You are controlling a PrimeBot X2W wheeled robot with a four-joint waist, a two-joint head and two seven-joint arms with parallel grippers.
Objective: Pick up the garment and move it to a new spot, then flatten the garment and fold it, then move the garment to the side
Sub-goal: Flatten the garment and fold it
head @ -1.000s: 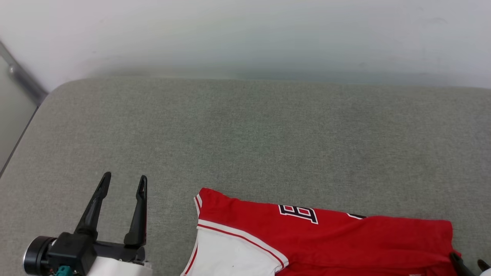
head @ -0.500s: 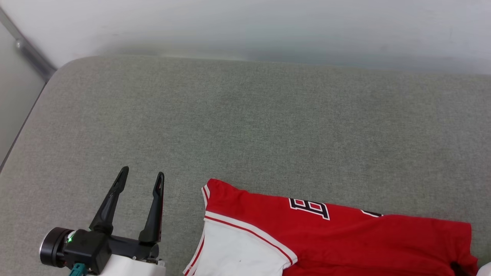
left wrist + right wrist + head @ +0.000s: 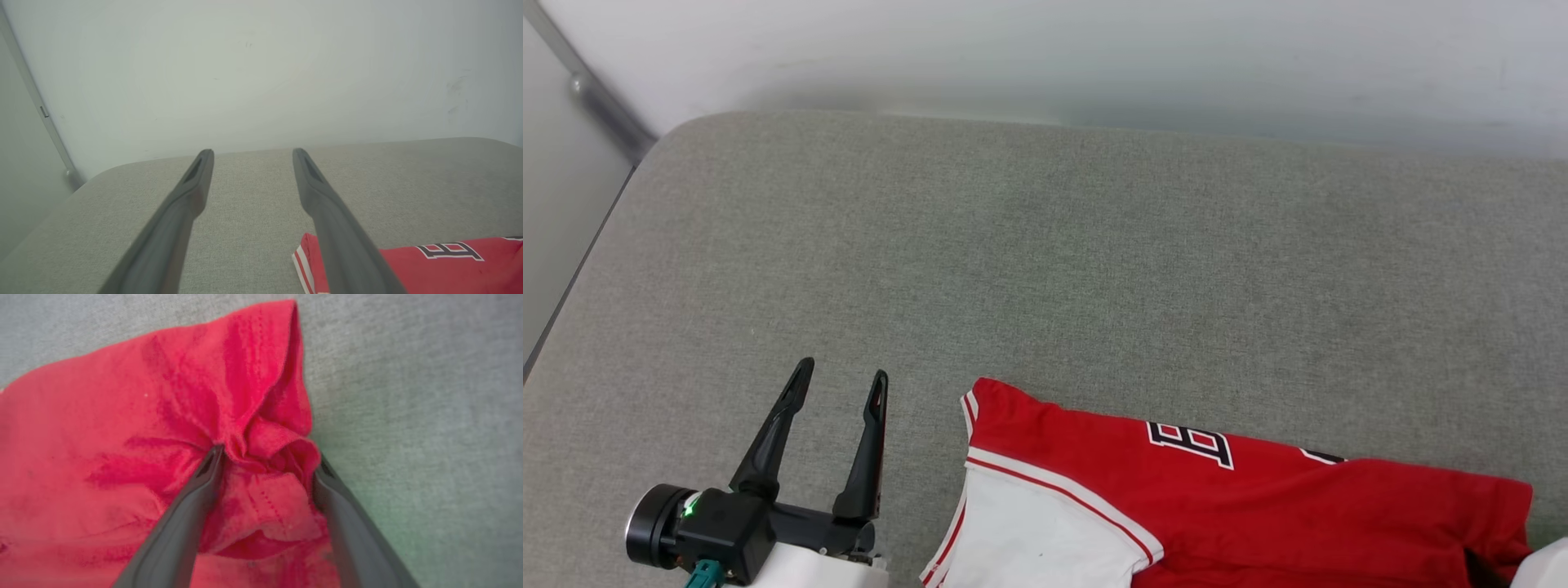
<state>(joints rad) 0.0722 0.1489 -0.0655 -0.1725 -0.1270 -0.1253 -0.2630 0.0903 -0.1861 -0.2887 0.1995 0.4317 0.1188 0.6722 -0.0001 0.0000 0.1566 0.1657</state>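
Jaws wide apart on the left gripper, nothing between them. Two long dark fingers, pointing up the head view from its lower left, over bare grey-green cushion, just left of the garment and clear of it. One small green light lit on the dark block behind the fingers.

Jaws spread wide on the right gripper too, as seen in the right wrist view. Two fingers again, both tips pressed down into red cloth close to the garment's right-hand edge. One bunched fold standing up between the tips and touching both. Not pinched, merely straddled.

One garment, lying on the cushion across the lower middle and lower right of the head view, cut off by the bottom edge. Red body, fairly smooth toward the left, creased and gathered at the right end. One white sleeve at the left end, bordered by thin red-and-white stripe trim. Most of one block letter, black with a white outline, near the far edge; beside it a sliver of a second letter, mostly tucked under a fold.

One pale forearm at the lower right corner of the head view, at the garment's right end. One pale wall behind the cushion. One grey metal strip running slantwise at the upper left.
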